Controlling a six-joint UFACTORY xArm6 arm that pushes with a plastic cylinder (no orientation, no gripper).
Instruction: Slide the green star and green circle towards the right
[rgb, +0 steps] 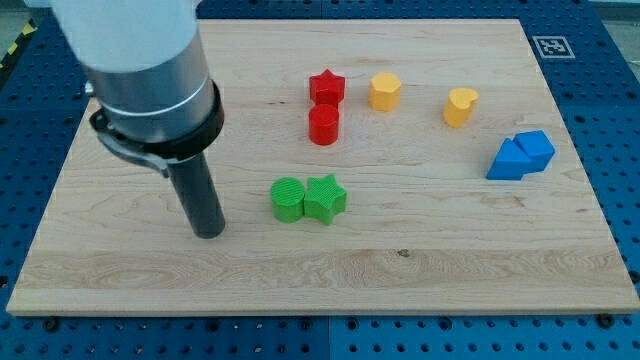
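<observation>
Green star (326, 197) touching ridged green circle (288, 199), my tip (209, 234) leftward.

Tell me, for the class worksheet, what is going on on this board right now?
A robot arm ending in a dark rod is working over a wooden board. My tip rests on the board to the view's left of the green circle, apart from it. The green circle and green star sit touching side by side. Neither looks pushed yet. Further up are a red star, a red cylinder, two yellow blocks and two blue blocks.
</observation>
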